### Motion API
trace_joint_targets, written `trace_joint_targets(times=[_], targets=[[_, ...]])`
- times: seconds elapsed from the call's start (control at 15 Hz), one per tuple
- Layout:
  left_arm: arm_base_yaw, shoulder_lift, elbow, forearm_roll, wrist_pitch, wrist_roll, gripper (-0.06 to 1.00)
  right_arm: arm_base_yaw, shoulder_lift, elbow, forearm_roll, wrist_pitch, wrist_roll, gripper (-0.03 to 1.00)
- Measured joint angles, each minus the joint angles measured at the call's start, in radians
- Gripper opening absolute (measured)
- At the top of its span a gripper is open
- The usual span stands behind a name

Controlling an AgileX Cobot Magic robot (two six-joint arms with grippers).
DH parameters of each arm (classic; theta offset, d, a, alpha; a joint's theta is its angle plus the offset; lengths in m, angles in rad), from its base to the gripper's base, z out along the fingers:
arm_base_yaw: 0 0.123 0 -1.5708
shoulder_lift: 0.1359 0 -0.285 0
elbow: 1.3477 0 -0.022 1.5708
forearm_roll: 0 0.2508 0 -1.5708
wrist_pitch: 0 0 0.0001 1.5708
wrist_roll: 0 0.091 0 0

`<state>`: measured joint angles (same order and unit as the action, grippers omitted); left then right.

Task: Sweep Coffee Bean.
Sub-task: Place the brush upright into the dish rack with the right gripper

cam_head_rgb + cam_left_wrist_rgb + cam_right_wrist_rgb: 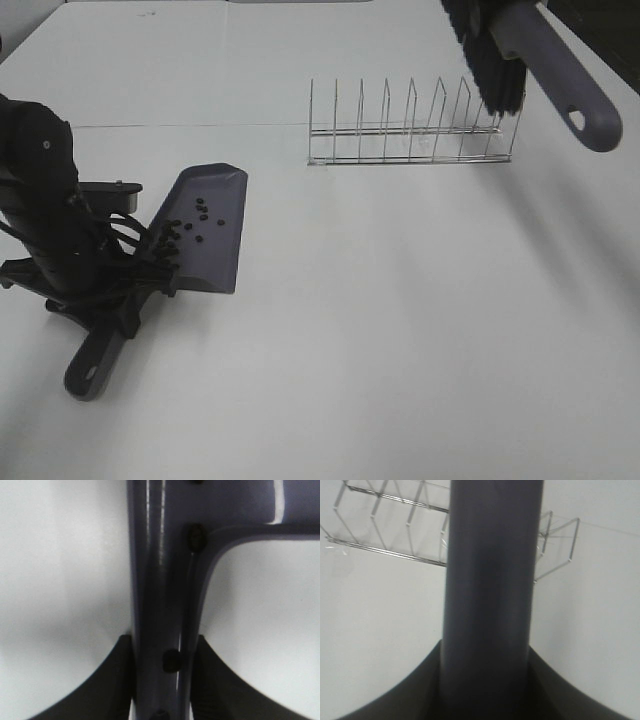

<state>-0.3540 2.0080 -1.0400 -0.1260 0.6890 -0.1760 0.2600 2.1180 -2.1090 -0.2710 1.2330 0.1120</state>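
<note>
Roughly a dozen coffee beans sit in the dustpan clamped by the left claw, while the right claw grips the brush over the wire rack; tilting would probably spill them.

1. The tabletop looked smooth, matt white.
2. The dustpan, lower left of the frame, was smooth grey-purple plastic, and a glossy streak ran along its handle in the left wrist view.
3. The coffee beans were dark and too small to show their finish.
4. The wire rack, upper right, was thin bright metal.
5. The brush had a smooth, satin grey-purple plastic handle and black bristles.
6. The left gripper had matt black fingers.
</note>
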Motion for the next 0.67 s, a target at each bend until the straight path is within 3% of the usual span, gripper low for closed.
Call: trace_joint_targets(times=[0.2,0.67], targets=[[0.000,0.000,0.000,0.000,0.000,0.000,0.26,-0.109,-0.022,0.116,0.074,-0.001,0.000,0.27],[0.000,0.000,0.000,0.000,0.000,0.001,0.26,-0.130,-0.022,0.321,0.146,-0.001,0.001,0.27]])
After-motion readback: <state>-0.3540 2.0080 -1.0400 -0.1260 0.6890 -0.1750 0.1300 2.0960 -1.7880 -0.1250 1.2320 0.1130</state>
